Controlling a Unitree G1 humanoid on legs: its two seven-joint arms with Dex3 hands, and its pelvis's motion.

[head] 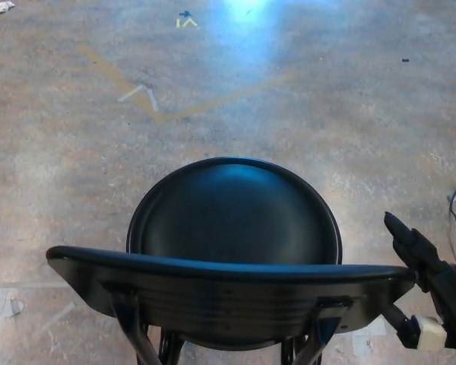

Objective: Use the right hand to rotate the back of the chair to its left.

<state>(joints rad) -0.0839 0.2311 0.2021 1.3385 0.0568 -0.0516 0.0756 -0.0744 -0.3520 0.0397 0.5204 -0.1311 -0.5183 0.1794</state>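
Head view: chair back (228, 293) spans the bottom edge, right hand (429, 285) just beside its right end, fingers (401, 232) spread and holding nothing, round black seat (234, 213) beyond, then bare floor (327, 114) with tape marks (140, 95).

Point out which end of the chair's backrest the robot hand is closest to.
The right end of the backrest. The right robot hand sits just beside it, fingers apart, while the left end has nothing near it.
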